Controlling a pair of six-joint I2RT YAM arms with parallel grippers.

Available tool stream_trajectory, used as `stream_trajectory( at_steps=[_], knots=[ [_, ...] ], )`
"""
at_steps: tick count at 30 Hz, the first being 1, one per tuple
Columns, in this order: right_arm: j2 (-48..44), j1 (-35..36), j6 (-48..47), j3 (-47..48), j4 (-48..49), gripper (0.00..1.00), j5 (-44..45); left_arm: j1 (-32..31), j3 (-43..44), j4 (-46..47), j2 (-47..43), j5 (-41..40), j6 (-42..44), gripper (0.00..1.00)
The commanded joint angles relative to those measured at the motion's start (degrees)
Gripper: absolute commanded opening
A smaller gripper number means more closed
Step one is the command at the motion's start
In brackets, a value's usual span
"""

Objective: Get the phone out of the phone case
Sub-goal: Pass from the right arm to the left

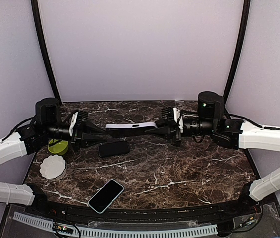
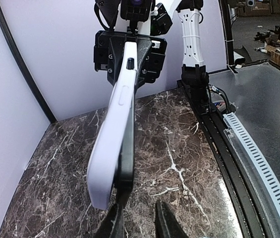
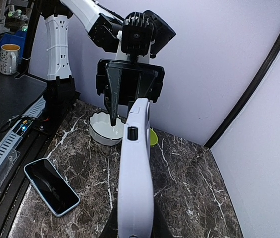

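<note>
Pinching one end of the phone case (image 1: 130, 126) between the right fingers (image 1: 167, 130), pressed together on it. Meeting the case's other end with the left fingers (image 2: 167, 225), slightly spread, with bare marble visible through the gap, one resting against the case end and the other clear of it. Cannot tell whether that end is truly gripped. Holding the case on edge, in the air, bowed a little along its length. Showing what is probably the phone (image 2: 126, 163) as a dark strip along one face of the case, seemingly not yet out. Cannot say how deeply seated.

Below the case, on the worktop (image 1: 189, 168): almost straight beneath, a dark slab (image 1: 113, 148); farther from the case toward the arm bases, a pale-rimmed handset (image 1: 106, 196); beyond the case's left end, a white scalloped dish (image 1: 53, 167) and something green (image 1: 58, 147).

Risks, as a judgement: losing the case from the thin right-hand pinch under harder prying from the left, with no squeeze on the left end; twisting the case round that single grip; springing the phone loose all at once and dropping it onto the slab beneath the case.
</note>
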Motion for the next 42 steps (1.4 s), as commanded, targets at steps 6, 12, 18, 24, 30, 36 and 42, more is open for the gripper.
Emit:
stream_trajectory(
  at_steps=[6,12,18,24,30,36,42],
  knots=[
    [-1.0,0.7,2.1,0.8,7.0,0.0,-0.4,-0.3,-0.7,2.6,-1.9,4.2,-2.1,0.22],
    [-0.6,1.0,2.1,1.2,6.5,0.0,-0.9,-0.3,-0.8,3.5,-2.0,4.7,-2.7,0.22],
    [0.0,1.3,2.1,2.5,3.9,0.0,-4.1,-0.3,-1.3,4.7,-2.2,3.6,-2.7,0.22],
    [0.9,1.5,3.1,3.2,3.0,0.0,-8.3,-0.5,-1.7,5.2,-2.6,2.4,-2.3,0.22],
    [1.7,1.8,3.8,3.6,3.4,0.0,-8.6,-0.7,-1.9,5.4,-2.6,2.3,-2.4,0.22],
    [2.6,2.3,4.7,3.9,4.2,0.0,-7.3,-1.2,-1.7,5.1,-2.2,1.0,-2.0,0.23],
    [4.4,2.9,6.1,5.0,4.2,0.0,-4.4,-2.2,-1.9,5.2,-2.3,-1.8,-0.7,0.23]
  ],
)
